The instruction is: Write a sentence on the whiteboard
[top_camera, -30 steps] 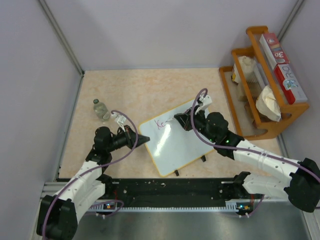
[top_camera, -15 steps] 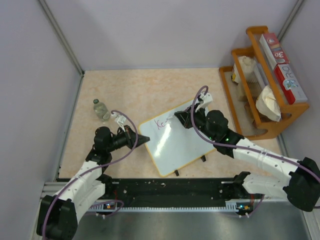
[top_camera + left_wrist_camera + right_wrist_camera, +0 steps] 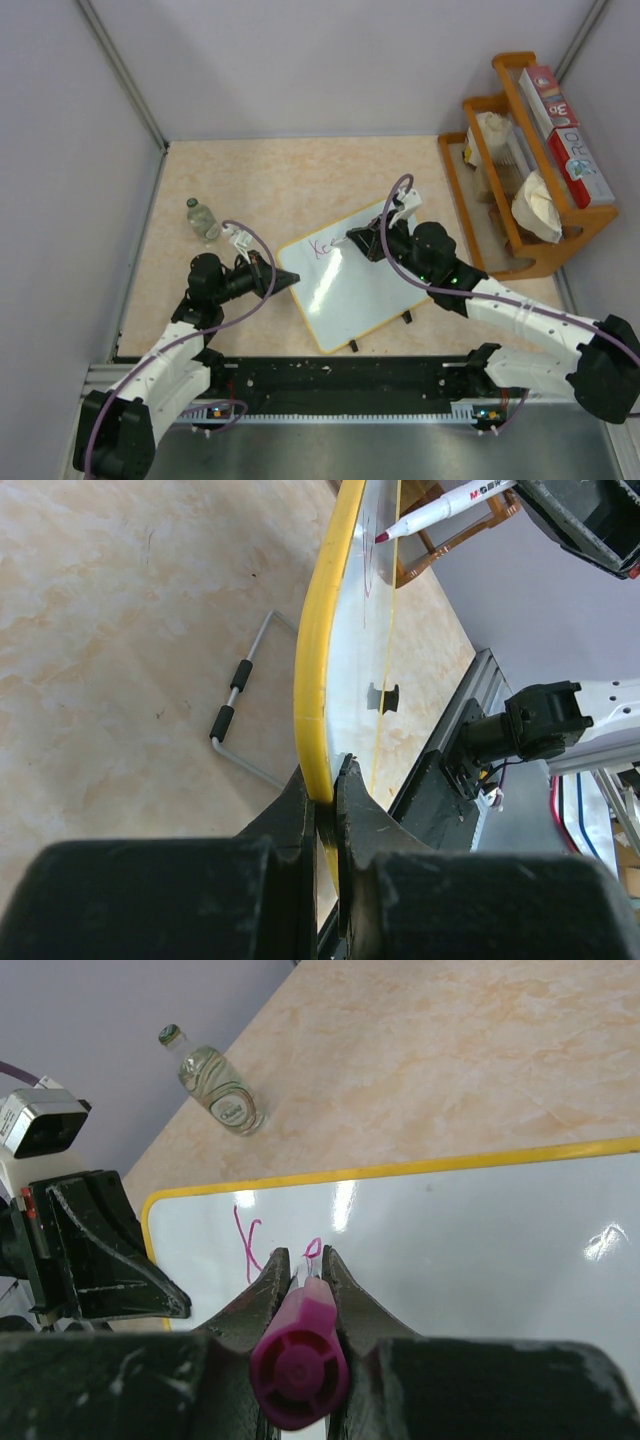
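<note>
Whiteboard (image 3: 355,290): your left gripper (image 3: 322,780) pinches its yellow rim; your right gripper (image 3: 300,1260) is clamped on the marker (image 3: 300,1365), tip by the sentence (image 3: 248,1245).

A white board (image 3: 348,292), rimmed in yellow, is marked with pink writing (image 3: 322,247) at 11 o'clock; the table (image 3: 270,185) is veined beige.

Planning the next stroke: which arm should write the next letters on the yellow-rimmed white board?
Right: the right gripper is shut on the pink-ended marker, tip at the purple-pink letters on the yellow-rimmed whiteboard. The left gripper only pinches the board's rim, steadying it.
</note>
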{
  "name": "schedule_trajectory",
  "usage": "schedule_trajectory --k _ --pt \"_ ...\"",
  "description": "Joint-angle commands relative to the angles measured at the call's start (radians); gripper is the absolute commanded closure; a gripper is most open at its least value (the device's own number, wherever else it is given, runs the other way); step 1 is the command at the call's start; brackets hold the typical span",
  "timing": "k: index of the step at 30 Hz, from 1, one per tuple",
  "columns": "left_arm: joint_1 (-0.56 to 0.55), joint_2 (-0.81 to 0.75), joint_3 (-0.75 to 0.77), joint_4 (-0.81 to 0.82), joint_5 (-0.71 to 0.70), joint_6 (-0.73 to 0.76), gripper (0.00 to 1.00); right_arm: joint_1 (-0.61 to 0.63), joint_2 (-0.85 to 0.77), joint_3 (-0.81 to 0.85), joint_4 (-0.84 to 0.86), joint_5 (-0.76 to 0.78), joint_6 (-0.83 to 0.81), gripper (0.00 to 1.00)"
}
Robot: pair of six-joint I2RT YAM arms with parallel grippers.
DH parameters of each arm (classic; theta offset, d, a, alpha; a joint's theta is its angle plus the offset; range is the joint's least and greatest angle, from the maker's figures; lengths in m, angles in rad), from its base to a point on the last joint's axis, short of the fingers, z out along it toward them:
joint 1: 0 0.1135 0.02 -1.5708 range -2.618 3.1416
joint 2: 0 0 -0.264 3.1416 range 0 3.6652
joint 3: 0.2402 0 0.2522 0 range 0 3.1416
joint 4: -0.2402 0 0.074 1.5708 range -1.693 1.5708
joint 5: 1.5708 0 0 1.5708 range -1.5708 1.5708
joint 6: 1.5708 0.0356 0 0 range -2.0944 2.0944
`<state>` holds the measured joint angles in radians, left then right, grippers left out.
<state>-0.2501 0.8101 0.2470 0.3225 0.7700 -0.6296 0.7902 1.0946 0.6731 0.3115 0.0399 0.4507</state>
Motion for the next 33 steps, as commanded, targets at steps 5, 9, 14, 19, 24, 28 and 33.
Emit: schedule_trajectory --k 5,9,14,19,24,28,33 --pt "-0.008 0.02 -0.012 -0.08 -0.017 0.212 1.0 -0.008 -0.028 -0.049 -0.048 0.011 -0.001 1.0" --pt "-0.008 0.02 -0.012 -0.08 -0.017 0.212 1.0 -0.008 -0.042 -0.053 -0.057 0.044 -0.001 1.0" --pt "-0.008 0.02 -0.012 -0.08 -0.017 0.212 1.0 -0.009 -0.047 -0.035 -0.058 0.071 -0.003 1.0" --pt "-0.008 0.02 -0.012 -0.08 -0.017 0.214 1.0 -0.009 -0.047 -0.001 -0.057 0.092 -0.01 1.0" --pt "-0.008 0.023 -0.012 -0.079 -0.015 0.214 1.0 -0.011 -0.055 0.026 -0.049 0.074 -0.015 1.0" --pt "-0.008 0.021 -0.012 -0.077 -0.014 0.214 1.0 -0.011 -0.091 0.029 -0.042 0.067 -0.014 1.0" --pt "-0.008 0.023 -0.011 -0.076 -0.012 0.214 1.0 -0.009 -0.091 0.057 -0.057 0.089 -0.033 1.0"
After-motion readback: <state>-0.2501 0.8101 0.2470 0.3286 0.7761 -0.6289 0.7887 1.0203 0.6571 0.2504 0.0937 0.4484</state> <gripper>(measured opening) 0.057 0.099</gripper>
